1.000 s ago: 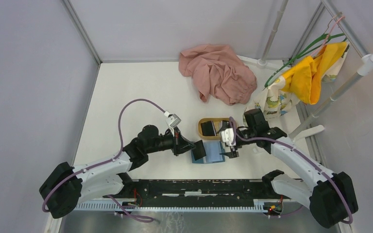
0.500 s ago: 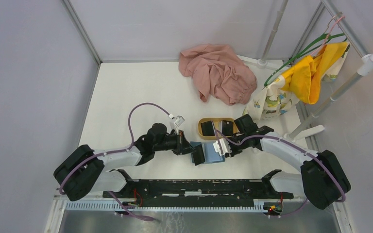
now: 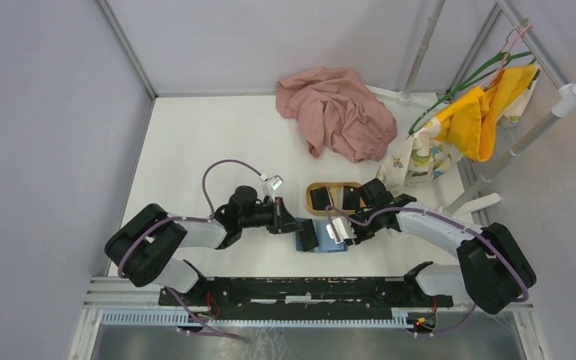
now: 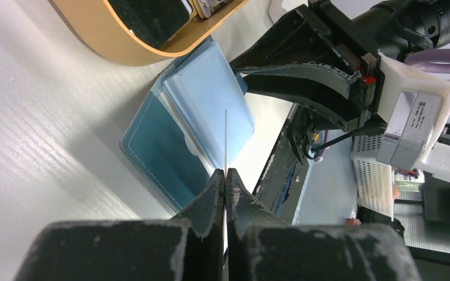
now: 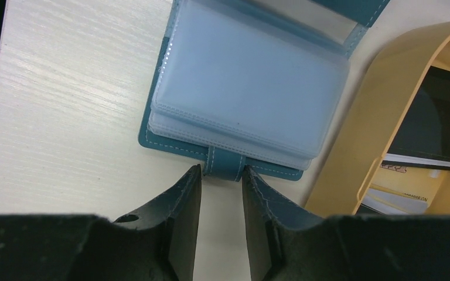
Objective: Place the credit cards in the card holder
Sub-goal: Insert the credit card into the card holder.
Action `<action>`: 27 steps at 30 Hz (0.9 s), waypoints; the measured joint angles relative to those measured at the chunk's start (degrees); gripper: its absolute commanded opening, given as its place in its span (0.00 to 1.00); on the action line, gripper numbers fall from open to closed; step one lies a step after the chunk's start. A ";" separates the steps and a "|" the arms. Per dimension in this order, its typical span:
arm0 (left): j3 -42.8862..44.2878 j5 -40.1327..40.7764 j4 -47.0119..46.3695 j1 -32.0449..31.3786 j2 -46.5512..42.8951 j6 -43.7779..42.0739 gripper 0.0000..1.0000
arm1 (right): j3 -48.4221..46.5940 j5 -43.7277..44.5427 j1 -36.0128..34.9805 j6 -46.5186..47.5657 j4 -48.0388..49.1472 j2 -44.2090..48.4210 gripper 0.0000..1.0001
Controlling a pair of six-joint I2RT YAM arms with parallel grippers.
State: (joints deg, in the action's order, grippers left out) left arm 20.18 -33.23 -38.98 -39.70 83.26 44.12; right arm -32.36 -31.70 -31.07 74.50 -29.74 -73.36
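We see a teal-blue folding card holder of matt, stitched leather-like material, its clear pocket sleeves of glossy plastic; the oval tan tray is smooth plastic, the white table matt and finely grained, the thin black credit card dull

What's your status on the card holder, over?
Left pincer shut on a credit card, edge-on over the open card holder. Right pincer pinching its strap tab. Plastic tray close alongside.
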 measured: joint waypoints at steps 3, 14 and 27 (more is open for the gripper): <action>-0.07 -0.55 -2.69 0.09 1.75 1.36 0.02 | 0.00 0.44 -0.48 0.00 0.09 -0.22 0.37; -2.14 -1.46 -8.70 0.24 6.88 3.28 0.02 | -0.31 0.98 -4.22 -0.07 1.75 -1.07 0.37; -6.86 -1.79 -8.76 2.80 0.90 3.87 0.02 | -0.66 2.29 -8.13 -0.09 4.26 -2.05 0.37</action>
State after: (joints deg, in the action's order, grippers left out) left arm 13.32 -35.03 -47.75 -36.91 84.16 47.99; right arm -33.01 -29.41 -39.20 74.41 -25.47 -75.42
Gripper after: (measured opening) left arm 0.033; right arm 0.373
